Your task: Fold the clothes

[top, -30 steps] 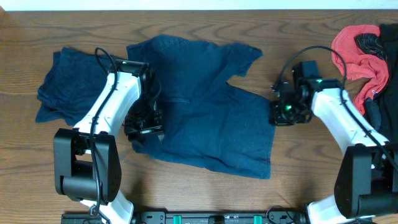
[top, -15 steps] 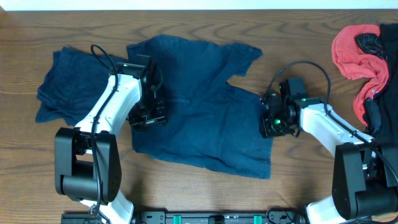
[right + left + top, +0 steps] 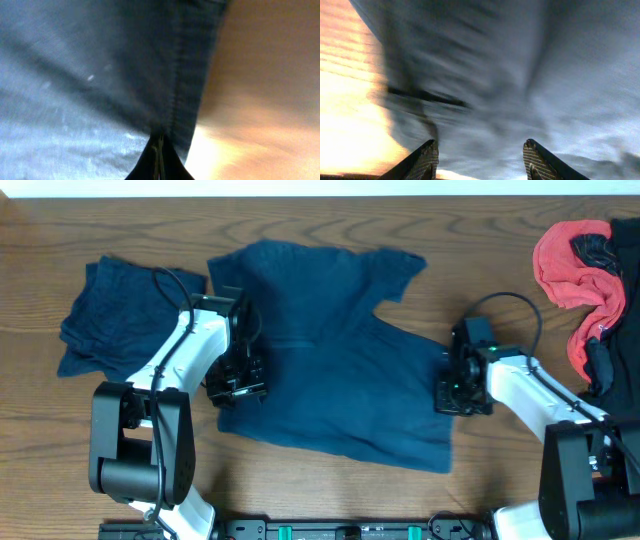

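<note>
**Worktop and light across my three camera views**

From overhead I see one brown wooden worktop (image 3: 330, 500) filling nearly the whole view. Its grain runs in long wavy bands from left to right, with darker streaks towards the far edge. A narrow pale strip (image 3: 300, 188) borders that far edge; I cannot tell whether it is wall or floor. The light is even and the shadows on the wood are soft. In my left wrist view the wood is a blurred, glaring orange patch at the left. In my right wrist view it is a warm brown-to-yellow blur at the right.
</note>
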Motion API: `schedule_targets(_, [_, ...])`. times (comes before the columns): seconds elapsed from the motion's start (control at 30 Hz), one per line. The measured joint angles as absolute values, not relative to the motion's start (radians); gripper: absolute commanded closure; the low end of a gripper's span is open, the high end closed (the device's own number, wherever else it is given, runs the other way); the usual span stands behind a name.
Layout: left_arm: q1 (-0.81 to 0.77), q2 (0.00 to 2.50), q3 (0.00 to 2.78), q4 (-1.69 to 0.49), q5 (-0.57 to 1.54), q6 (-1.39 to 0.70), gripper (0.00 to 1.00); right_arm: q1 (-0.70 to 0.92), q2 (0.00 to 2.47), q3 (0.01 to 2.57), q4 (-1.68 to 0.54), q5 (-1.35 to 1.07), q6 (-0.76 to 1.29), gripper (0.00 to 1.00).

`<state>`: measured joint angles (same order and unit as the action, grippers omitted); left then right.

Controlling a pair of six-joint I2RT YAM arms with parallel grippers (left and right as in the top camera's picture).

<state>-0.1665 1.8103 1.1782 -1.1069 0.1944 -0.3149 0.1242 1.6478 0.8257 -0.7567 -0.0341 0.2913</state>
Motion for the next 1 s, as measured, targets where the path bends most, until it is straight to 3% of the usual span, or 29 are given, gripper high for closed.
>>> schedule_targets(0.4, [-0.167, 1.81, 1.068, -1.053, 0.208, -0.315, 0.44, -0.057, 1.656, 0.812, -0.828, 0.235, 0.376, 0.99])
schedule_targets(0.77, [-0.167, 1.69, 1.066, -0.923, 0.265, -0.309, 0.45, -0.057, 1.653, 0.851, -0.862, 0.186, 0.363, 0.99])
schedule_targets(0.8, [-0.167, 1.657, 1.069, -0.888, 0.267, -0.307, 0.45, -0.057, 1.648, 0.873, -0.867, 0.165, 0.362, 0.96])
schedule_targets(0.87, [-0.167, 1.599, 1.077, -0.8, 0.27, -0.307, 0.48, -0.057, 1.622, 0.923, -0.862, 0.121, 0.356, 0.76])
schedule_targets(1.0, [-0.167, 1.549, 1.085, -0.601, 0.278, -0.305, 0.48, -0.057, 1.553, 1.017, -0.745, 0.021, 0.309, 0.71])
